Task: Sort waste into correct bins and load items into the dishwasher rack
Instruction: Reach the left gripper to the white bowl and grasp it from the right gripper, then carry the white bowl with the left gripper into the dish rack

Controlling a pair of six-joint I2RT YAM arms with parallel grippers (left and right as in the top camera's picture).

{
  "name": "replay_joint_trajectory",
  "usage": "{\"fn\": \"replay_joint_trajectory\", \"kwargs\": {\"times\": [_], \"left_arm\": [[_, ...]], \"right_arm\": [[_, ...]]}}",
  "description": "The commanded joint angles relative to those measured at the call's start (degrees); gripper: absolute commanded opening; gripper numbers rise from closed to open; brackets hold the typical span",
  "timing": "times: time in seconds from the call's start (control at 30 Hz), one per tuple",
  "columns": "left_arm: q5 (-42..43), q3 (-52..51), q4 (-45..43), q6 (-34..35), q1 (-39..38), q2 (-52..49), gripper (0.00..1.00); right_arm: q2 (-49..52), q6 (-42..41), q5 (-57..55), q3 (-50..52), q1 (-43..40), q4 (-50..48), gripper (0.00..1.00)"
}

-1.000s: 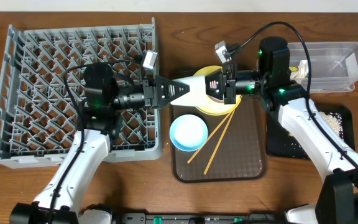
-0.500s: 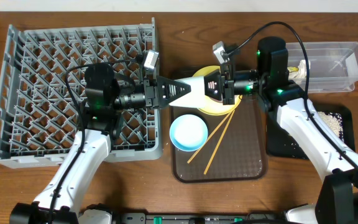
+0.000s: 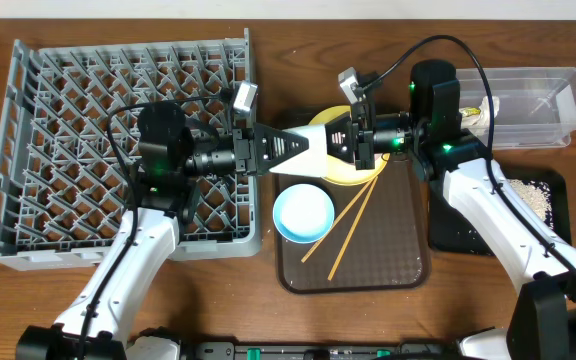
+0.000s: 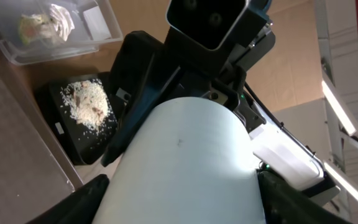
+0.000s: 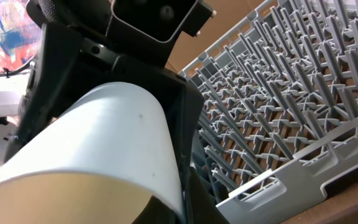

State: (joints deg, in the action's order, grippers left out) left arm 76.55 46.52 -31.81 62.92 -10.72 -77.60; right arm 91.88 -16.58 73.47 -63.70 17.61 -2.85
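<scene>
one smooth, tapered white cup [image 3: 313,143] held sideways in midair.

Left gripper [image 3: 293,148] and right gripper [image 3: 343,140], seemingly sharing the white cup [image 3: 313,145], block yellow plate [image 3: 343,179].

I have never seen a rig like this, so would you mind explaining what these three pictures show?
These are two robot arms at a wooden table. One picture looks down from overhead; the other two come from a camera on each wrist, so they are close-ups. On the left sits a grey dish rack. In the middle, a brown tray carries a blue bowl and chopsticks, with a yellow plate at its far edge. On the right are a clear tub and a black tray with rice. Above the plate, the left end effector and right end effector meet on a white cup, apparently both gripping it.
</scene>
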Motion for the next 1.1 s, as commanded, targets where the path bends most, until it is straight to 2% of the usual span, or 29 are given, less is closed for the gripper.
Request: {"fn": "replay_joint_trajectory", "kwargs": {"times": [0.0,0.03,0.07,0.13,0.27,0.43,0.53,0.7,0.8,0.9,0.97,1.07], "left_arm": [[0.7,0.8,-0.7,1.0,-2.4,0.1,0.61],[0.5,0.8,-0.7,0.8,-2.4,0.1,0.58],[0.3,0.8,-0.6,0.0,-2.4,0.1,0.54],[0.3,0.8,-0.6,-2.0,-2.4,0.1,0.51],[-0.3,0.8,-0.6,-5.8,-2.4,0.1,0.45],[-1.2,0.7,-0.4,-9.8,-2.2,0.1,0.39],[-1.8,0.7,-0.4,-10.6,-1.7,0.1,0.32],[-2.8,0.7,0.0,-12.6,0.8,0.1,0.3],[-3.8,0.7,3.1,-14.5,2.9,0.1,0.27],[-5.5,0.7,8.1,-19.6,5.0,0.1,0.26],[-7.5,0.7,11.9,-23.6,6.3,0.1,0.25],[-13.8,0.7,19.0,-28.7,8.6,0.1,0.19]], "right_arm": [[0.1,0.3,-2.6,-0.3,3.6,-0.2,0.01],[0.1,0.3,-2.8,-0.3,3.6,-0.2,0.01],[0.1,0.3,-3.0,-0.3,3.6,-0.2,0.07],[0.1,0.3,-3.4,-0.3,3.6,-0.2,0.16],[0.1,0.3,-3.4,-0.3,3.4,-0.1,0.25],[0.1,0.3,-4.0,-0.3,2.0,1.7,0.26],[0.1,0.3,-4.0,-0.3,0.0,4.2,0.28],[0.1,0.3,-3.7,-0.3,-3.8,7.0,0.29],[0.1,0.3,-2.7,-0.3,-6.1,7.0,0.29],[0.1,0.3,-2.7,-0.3,-7.8,6.9,0.3],[0.1,0.3,-3.3,-0.3,-8.8,6.9,0.3],[0.1,0.3,-4.9,-0.3,-10.9,7.6,0.29]]}}
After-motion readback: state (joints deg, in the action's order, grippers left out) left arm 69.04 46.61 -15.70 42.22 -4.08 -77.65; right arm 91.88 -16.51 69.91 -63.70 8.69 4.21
